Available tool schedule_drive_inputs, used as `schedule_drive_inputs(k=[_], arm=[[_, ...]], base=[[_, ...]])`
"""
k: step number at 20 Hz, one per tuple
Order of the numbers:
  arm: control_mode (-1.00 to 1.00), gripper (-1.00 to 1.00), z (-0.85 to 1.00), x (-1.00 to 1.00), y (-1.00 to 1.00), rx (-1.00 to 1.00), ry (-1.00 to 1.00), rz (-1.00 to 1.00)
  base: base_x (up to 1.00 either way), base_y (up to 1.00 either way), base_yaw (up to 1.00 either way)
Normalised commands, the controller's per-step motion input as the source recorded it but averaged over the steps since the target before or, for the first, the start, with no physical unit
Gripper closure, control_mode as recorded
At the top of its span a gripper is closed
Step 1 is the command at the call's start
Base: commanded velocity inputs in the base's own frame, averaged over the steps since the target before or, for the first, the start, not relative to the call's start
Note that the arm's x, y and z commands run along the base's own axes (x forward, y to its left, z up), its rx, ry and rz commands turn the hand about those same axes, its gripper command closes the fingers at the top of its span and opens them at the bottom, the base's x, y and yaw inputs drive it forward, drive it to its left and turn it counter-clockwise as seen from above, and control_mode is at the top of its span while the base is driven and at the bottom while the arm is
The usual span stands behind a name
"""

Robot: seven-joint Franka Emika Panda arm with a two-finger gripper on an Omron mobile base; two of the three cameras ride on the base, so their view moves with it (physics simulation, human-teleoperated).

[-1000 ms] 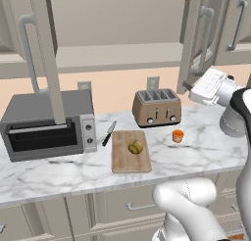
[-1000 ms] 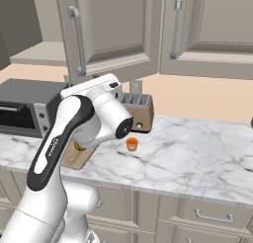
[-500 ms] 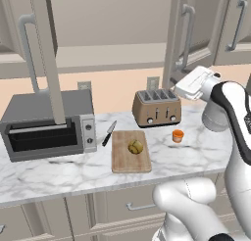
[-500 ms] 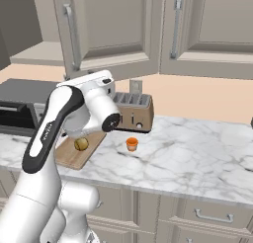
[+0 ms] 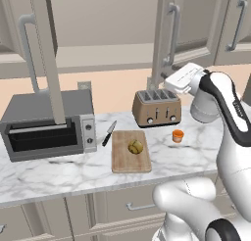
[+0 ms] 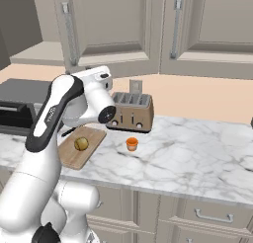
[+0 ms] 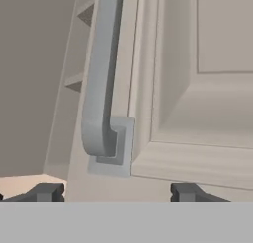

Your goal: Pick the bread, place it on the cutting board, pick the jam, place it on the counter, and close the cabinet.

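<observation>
Your arm rises from the base, elbow high, forearm reaching up and back toward the wall units. End effector (image 7: 116, 191) sits just in front of the lower corner of the cabinet (image 5: 164, 44) door, level with the bottom of its bar handle (image 7: 101, 79). Fingertips (image 7: 45, 191) stand wide apart, nothing between them; the handle foot lies ahead of the gap, not touched as far as you can see.

That door stands partly open, seen at an angle in the left base view; its handle runs vertical. A second door (image 5: 46, 54) further left also hangs open above the toaster oven (image 5: 49, 122).

Bread (image 5: 136, 147) rests on the cutting board (image 5: 128, 161), near its centre. The board lies flat on the desk (image 5: 73, 174), long axis running front to back, a knife (image 5: 109, 133) just beside its far left corner.

Jam (image 5: 178, 135) stands upright on the desk, right of the board and apart from it, in front of the toaster (image 5: 157, 108).
</observation>
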Motion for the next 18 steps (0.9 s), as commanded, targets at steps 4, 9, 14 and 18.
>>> schedule_drive_inputs(k=[4, 9, 14, 18], arm=[[-1.00, -1.00, -0.04, 0.46, 0.26, 0.00, 0.00, 0.00], [-1.00, -1.00, 0.00, 0.50, 0.24, 0.00, 0.00, 0.00], [-1.00, -1.00, 0.00, 0.38, 0.18, 0.00, 0.00, 0.00], [-1.00, -1.00, 0.00, 0.30, 0.16, 0.00, 0.00, -0.03]], base=[[0.00, 0.00, 0.00], [0.00, 0.00, 0.00], [0.00, 0.00, 0.00], [0.00, 0.00, 0.00]])
